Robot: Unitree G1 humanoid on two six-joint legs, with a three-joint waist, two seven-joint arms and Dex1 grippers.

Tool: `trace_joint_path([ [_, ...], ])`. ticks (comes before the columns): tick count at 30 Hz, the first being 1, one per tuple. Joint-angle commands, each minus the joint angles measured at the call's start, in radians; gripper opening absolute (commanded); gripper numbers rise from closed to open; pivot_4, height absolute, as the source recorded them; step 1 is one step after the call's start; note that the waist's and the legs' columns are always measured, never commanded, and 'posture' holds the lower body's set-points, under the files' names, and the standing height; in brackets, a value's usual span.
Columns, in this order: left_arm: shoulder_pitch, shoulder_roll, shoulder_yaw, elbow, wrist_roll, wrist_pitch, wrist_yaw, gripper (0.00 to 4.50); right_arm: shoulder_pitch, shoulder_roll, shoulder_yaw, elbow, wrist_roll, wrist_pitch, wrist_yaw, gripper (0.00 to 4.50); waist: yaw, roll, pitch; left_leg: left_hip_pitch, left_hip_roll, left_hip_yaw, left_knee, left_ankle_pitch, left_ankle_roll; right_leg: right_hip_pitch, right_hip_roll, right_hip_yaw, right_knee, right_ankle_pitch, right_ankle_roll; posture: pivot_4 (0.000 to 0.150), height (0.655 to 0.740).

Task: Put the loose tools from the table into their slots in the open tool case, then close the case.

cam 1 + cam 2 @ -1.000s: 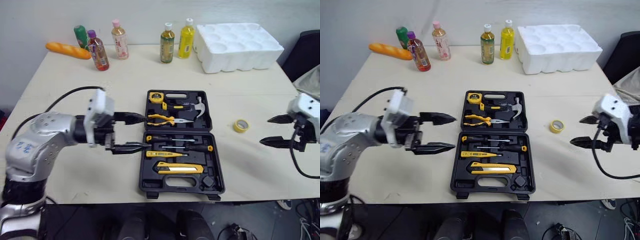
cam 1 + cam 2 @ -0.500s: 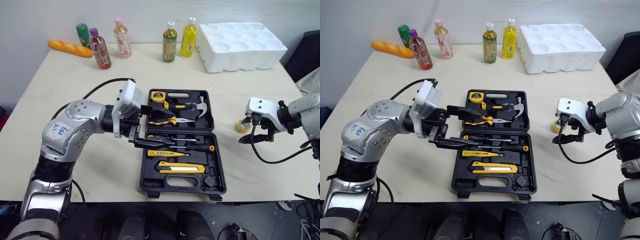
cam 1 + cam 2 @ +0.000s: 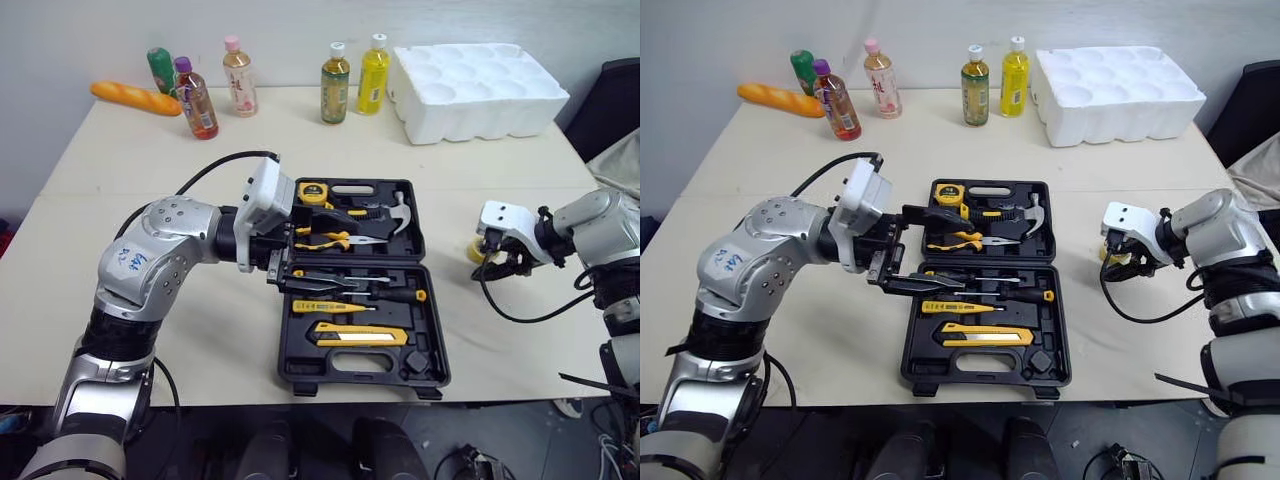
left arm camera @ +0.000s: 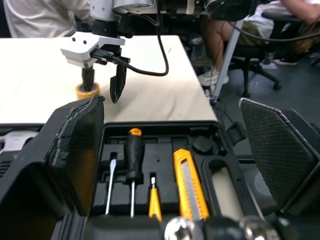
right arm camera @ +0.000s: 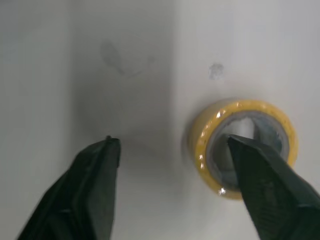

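Observation:
The black tool case [image 3: 290, 370] lies open at the table's middle, holding a tape measure [image 3: 313, 193], pliers [image 3: 325, 239], a hammer [image 3: 398, 215], screwdrivers [image 3: 360, 293] and a yellow knife [image 3: 360, 335]. My left gripper [image 3: 325, 256] is open, hovering over the case's hinge line with nothing between its fingers. A yellow tape roll [image 5: 202, 150] lies on the table right of the case. My right gripper [image 5: 172, 141] points down at it, open. One finger [image 5: 265, 190] stands over the roll's hole, the other [image 5: 95, 185] beside the roll. The left wrist view shows this right gripper [image 4: 103, 82] over the roll [image 4: 88, 92].
Several bottles [image 3: 239, 78] and a bread loaf [image 3: 135, 100] line the back edge. A white foam tray [image 3: 475, 90] sits at the back right. A black chair [image 3: 615, 100] stands off the right side. A seated person [image 4: 235, 30] is beyond the table's right edge.
My left gripper has swung right from beside the case to over its hinge. My right gripper has come in leftward, turned downward and lowered onto the tape roll.

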Motion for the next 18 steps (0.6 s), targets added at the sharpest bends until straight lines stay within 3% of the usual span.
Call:
trace_joint_path([
  [1, -0.013, -0.016, 0.000, -0.019, 0.010, -0.023, 0.012, 4.50, -0.023, -0.007, -0.028, 0.069, -0.027, -0.056, -0.042, 1.52, 0.001, 0.000, 0.000, 0.000, 0.000, 0.000, 0.000, 0.000, 0.000, 0.000, 0.000, 0.000, 0.000, 0.000, 0.000, 0.150, 0.7384],
  [3, -0.013, -0.018, -0.001, -0.018, 0.011, -0.025, 0.013, 4.50, -0.026, -0.014, -0.035, 0.073, -0.021, -0.067, -0.035, 0.58, 0.003, -0.001, 0.000, 0.000, 0.000, -0.001, 0.001, 0.000, 0.000, 0.001, -0.001, 0.000, 0.000, 0.000, 0.000, 0.150, 0.7384],
  [5, -0.009, -0.019, 0.001, -0.017, 0.011, -0.023, 0.013, 4.50, -0.022, -0.031, -0.057, 0.038, -0.003, -0.092, -0.028, 0.06, 0.002, -0.001, 0.000, 0.000, 0.000, -0.001, 0.001, 0.000, 0.000, 0.001, -0.001, 0.000, 0.000, 0.000, 0.000, 0.150, 0.7384],
  [7, 0.000, -0.014, -0.003, -0.024, 0.015, -0.023, 0.010, 4.50, -0.003, -0.056, -0.092, -0.047, 0.033, -0.101, 0.009, 0.06, 0.002, 0.000, 0.001, 0.000, 0.000, -0.001, 0.001, 0.000, 0.000, 0.000, -0.001, 0.000, 0.001, 0.000, 0.000, 0.150, 0.7384],
  [11, 0.033, 0.016, -0.020, -0.057, 0.009, -0.011, -0.026, 4.50, 0.132, -0.125, -0.185, -0.418, 0.166, 0.064, 0.123, 0.06, 0.003, 0.001, 0.002, 0.000, 0.000, -0.001, 0.000, 0.000, 0.000, 0.000, 0.000, -0.001, 0.000, 0.000, 0.000, 0.150, 0.7384],
  [14, 0.088, 0.063, -0.053, -0.077, 0.028, -0.032, -0.085, 4.50, 0.349, -0.179, -0.280, -0.835, 0.336, 0.273, 0.155, 0.06, 0.006, 0.001, 0.002, 0.000, 0.001, -0.002, 0.000, 0.000, 0.000, 0.000, 0.000, -0.001, 0.000, 0.000, 0.000, 0.150, 0.7384],
  [18, 0.153, 0.107, -0.092, -0.106, 0.059, -0.086, -0.148, 4.50, 0.610, -0.208, -0.363, -1.236, 0.482, 0.462, 0.096, 0.06, 0.008, 0.000, 0.002, 0.000, 0.001, -0.002, 0.000, 0.000, -0.001, 0.001, 0.000, -0.001, 0.000, 0.000, 0.000, 0.150, 0.7384],
])
